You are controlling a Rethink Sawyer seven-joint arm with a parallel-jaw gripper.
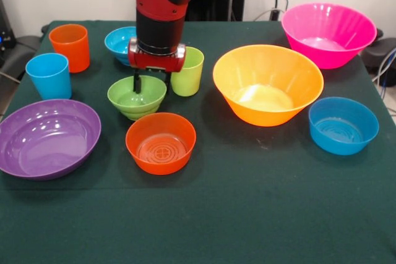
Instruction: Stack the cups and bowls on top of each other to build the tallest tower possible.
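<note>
My gripper (151,83) is open and hangs low over the small green bowl (137,100). One finger (136,83) dips inside the bowl. The other is by its right rim, next to the lime green cup (189,72). The small blue bowl (117,42) sits behind the arm. The orange cup (70,46) and light blue cup (49,75) stand upright at the left. The medium orange bowl (161,143) is in front of the green bowl. Each piece stands alone on the cloth.
The large purple bowl (48,138) lies at the front left. The large yellow-orange bowl (267,85) is right of centre, with the pink bowl (328,33) behind it and the medium blue bowl (343,125) at the right. Dark green cloth (247,214) covers the table.
</note>
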